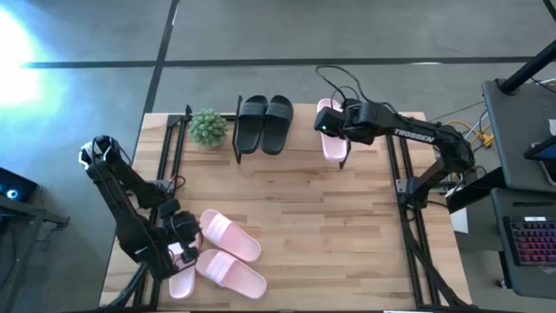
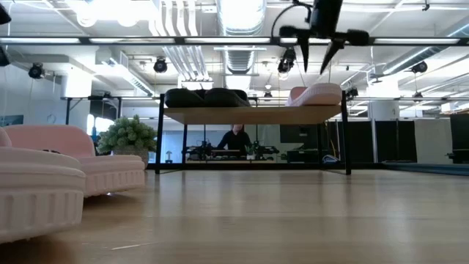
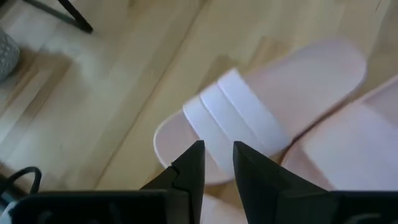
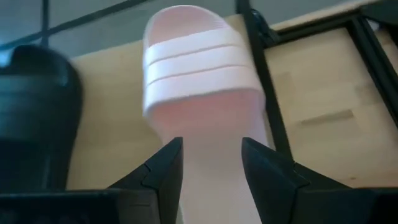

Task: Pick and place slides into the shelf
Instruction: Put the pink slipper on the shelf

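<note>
Three slides up on the shelf, three to go.

My right gripper (image 4: 211,171) is hanging over the far right end of the shelf (image 1: 304,155) with its fingers spread apart, holding nothing, and the pink slide (image 4: 199,81) under it looks like it's sitting on the top plank on its own now. The two black slides (image 1: 263,122) are parked side by side to its left, with a little potted plant (image 1: 208,127) left of those. By my count that's half the job. The other three pink slides (image 1: 228,252) are bunched at the near left of the table, right where my left gripper (image 3: 217,165) hovers just over one strap, fingers close together but not pinching anything. I'd say that one's next.
</note>
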Controlling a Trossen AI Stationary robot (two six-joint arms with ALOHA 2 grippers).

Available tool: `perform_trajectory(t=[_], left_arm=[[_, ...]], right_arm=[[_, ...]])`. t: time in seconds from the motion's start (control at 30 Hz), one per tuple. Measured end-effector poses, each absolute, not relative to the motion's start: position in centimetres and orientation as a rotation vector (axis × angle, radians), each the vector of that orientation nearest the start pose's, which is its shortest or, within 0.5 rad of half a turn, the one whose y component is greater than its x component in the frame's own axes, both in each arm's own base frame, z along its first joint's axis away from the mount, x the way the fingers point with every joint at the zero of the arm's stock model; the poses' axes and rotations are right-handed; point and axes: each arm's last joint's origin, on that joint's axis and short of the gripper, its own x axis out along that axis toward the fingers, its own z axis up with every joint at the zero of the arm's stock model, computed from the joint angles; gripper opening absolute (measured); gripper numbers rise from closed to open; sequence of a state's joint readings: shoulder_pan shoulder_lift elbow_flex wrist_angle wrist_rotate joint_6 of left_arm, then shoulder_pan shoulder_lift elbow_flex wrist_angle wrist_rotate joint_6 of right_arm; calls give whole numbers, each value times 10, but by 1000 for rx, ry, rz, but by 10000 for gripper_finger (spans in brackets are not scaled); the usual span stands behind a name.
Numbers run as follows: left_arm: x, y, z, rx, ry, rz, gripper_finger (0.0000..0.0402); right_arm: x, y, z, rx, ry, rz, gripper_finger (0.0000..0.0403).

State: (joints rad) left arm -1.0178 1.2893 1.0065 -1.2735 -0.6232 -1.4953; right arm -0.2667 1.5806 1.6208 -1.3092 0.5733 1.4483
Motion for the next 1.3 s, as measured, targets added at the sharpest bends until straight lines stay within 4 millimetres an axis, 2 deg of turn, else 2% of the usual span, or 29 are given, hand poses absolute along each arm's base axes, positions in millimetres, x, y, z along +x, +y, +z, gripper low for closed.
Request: perform_trajectory(t=[0.13, 0.33, 0.47, 0.63, 0.77, 0.93, 1.17, 1.3], left_arm=[[118, -150, 266, -266, 866, 468, 70], [111, -131, 279, -384, 807, 354, 70], [111, -127, 266, -402, 823, 173, 70], [109, -123, 241, -537, 809, 131, 70], [104, -117, 225, -725, 812, 187, 70], [100, -113, 216, -818, 818, 193, 70], [99, -111, 219, -873, 784, 196, 70], [100, -116, 226, -872, 766, 93, 70]], right_arm=[[284, -74, 366, 860, 569, -1318, 154], [291, -30, 387, 681, 657, -1069, 145], [292, -2, 393, 639, 674, -964, 138], [291, 31, 389, 691, 691, -890, 132], [293, 56, 380, 771, 701, -866, 135], [312, 87, 365, 856, 674, -815, 141], [374, 122, 327, 1046, 641, -597, 140], [403, 134, 298, 1140, 674, -526, 146]])
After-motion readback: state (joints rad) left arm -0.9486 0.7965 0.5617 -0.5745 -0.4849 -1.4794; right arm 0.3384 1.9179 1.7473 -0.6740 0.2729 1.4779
